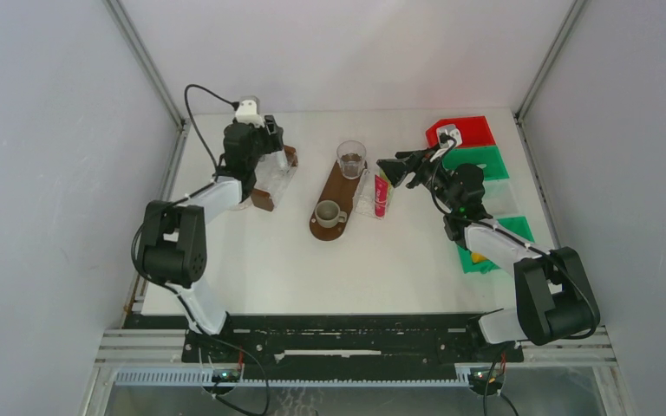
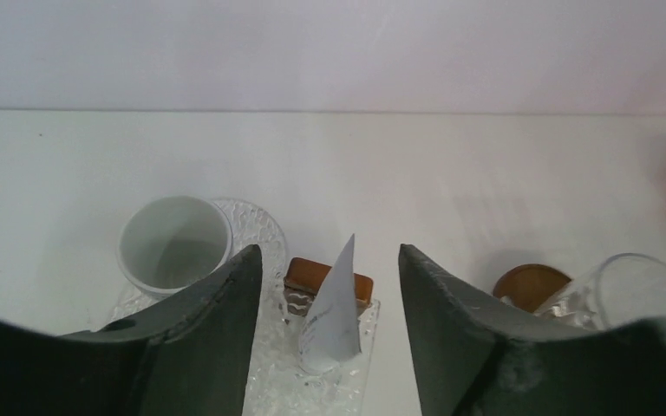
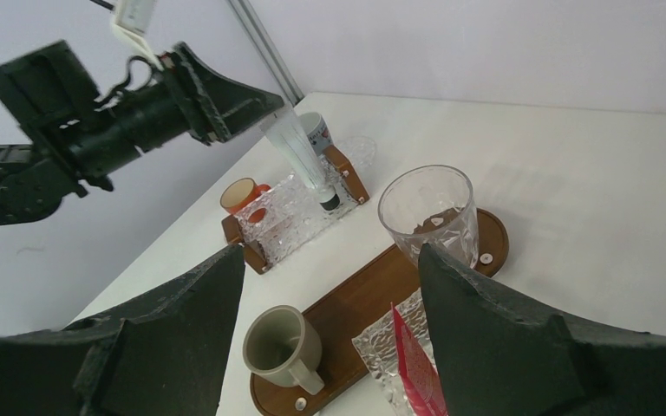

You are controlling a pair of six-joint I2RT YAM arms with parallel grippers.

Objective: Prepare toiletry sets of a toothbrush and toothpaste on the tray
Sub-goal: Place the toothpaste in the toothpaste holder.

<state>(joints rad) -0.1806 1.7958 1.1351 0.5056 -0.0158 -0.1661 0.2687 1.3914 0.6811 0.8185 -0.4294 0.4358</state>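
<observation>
On the surface [image 1: 269, 260], beside the wooden tray [image 3: 355, 299], the pink-red toothpaste [image 3: 416, 364] stood upright under the right claw [image 3: 329, 251], which gaped empty. On the glass tray [image 2: 355, 381], the left claw's [image 2: 329, 251] parted jaws flanked, without touching, a pale tube [image 2: 334, 308] balanced on end. A brush on withdrawal might have toppled it.

Likely a robotics lab, white panel walls [image 1: 338, 43], aluminium frame posts [image 1: 146, 62], white table [image 1: 312, 269]
</observation>
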